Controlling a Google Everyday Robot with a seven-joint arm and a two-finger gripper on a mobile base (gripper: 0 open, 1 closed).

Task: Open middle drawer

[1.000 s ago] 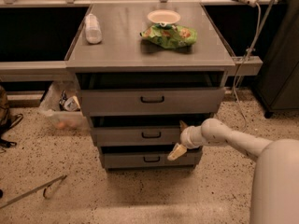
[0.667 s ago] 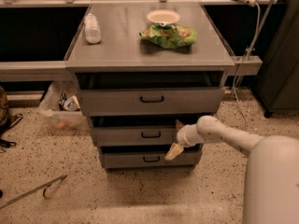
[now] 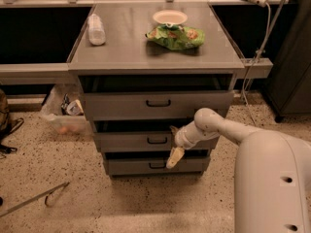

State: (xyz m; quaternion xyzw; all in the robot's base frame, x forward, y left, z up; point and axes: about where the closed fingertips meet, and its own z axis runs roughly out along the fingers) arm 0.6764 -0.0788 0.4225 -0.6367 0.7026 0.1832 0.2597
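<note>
The middle drawer (image 3: 131, 142) is the grey front of medium height between a taller top drawer (image 3: 121, 106) and a lower bottom drawer (image 3: 131, 166). Its small black loop handle (image 3: 157, 140) sits at the centre. It looks slightly out, with a dark gap above it. My gripper (image 3: 173, 143) is at the drawer front, just right of the handle. Its fingers stand apart, one cream finger (image 3: 175, 158) pointing down over the bottom drawer and one small tip above. It holds nothing. My white arm (image 3: 228, 127) reaches in from the right.
On the cabinet top (image 3: 121, 52) lie a white bottle (image 3: 95, 29), a white bowl (image 3: 169, 17) and a green chip bag (image 3: 176, 37). A plastic bin (image 3: 60, 118) stands on the floor at left, a thin tool (image 3: 34, 200) lies front left, and a dark cabinet (image 3: 291, 52) stands at right.
My gripper has moved a little to the left along the middle drawer front, closer to the handle. The drawers have not moved.
</note>
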